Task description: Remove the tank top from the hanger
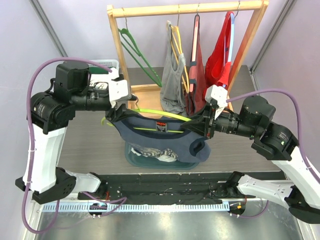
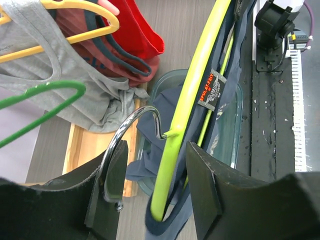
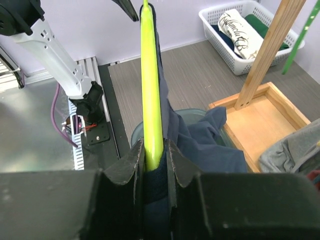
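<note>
Navy tank top (image 1: 150, 137) hangs on the lime hanger (image 3: 151, 90) above a teal bin (image 1: 129, 156). Right gripper (image 3: 155, 160) pinches 1 hanger end with fabric; left gripper (image 2: 156, 147) straddles the other, jaws part-open, seemingly unclamped.

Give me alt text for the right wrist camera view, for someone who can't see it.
The right gripper clamps a yellow-green hanger and the navy tank top draped on it. Behind lie a wooden rack base and a white basket of folded clothes.

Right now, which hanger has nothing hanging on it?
The green hanger at the left end of the wooden rack: it hangs bare, while the rack's others and the lime hanger each carry a top.
</note>
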`<state>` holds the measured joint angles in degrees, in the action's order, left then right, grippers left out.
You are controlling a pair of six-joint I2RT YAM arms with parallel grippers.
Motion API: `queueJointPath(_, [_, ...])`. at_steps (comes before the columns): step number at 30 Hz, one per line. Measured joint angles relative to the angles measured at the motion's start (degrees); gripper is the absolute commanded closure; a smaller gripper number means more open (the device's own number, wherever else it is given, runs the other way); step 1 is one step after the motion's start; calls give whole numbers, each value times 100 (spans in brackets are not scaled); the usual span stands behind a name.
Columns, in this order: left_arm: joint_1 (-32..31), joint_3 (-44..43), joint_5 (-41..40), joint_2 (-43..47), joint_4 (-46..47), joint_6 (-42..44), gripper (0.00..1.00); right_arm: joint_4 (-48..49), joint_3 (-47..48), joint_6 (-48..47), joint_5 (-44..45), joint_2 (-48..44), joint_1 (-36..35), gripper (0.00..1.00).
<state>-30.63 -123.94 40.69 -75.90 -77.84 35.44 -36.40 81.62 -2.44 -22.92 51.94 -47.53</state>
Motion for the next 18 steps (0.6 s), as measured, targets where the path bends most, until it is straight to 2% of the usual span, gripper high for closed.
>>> queueJointPath(2, [0, 0, 31, -28, 4, 0, 48, 149, -74, 4, 15, -35, 0, 99])
queueJointPath(4, [2, 0, 55, -39, 15, 0, 57, 258, -122, 4, 37, -61, -2, 99])
queueJointPath(5, [2, 0, 52, -39, 26, -2, 73, 304, -142, 4, 35, -70, -2, 99])
queueJointPath(8, [4, 0, 85, -33, -22, -26, 98, 398, -227, -31, 20, -101, -11, 99])
queueJointPath(14, [11, -44, 291, -26, -271, 68, 97, 612, -479, -105, 11, -186, -26, 99])
queueJointPath(17, [13, -46, 286, -22, -289, 81, 100, 699, -553, -105, 4, -195, -26, 99])
queueJointPath(18, [20, -44, 280, -22, -304, 81, 100, 730, -573, -105, 9, -195, -26, 94])
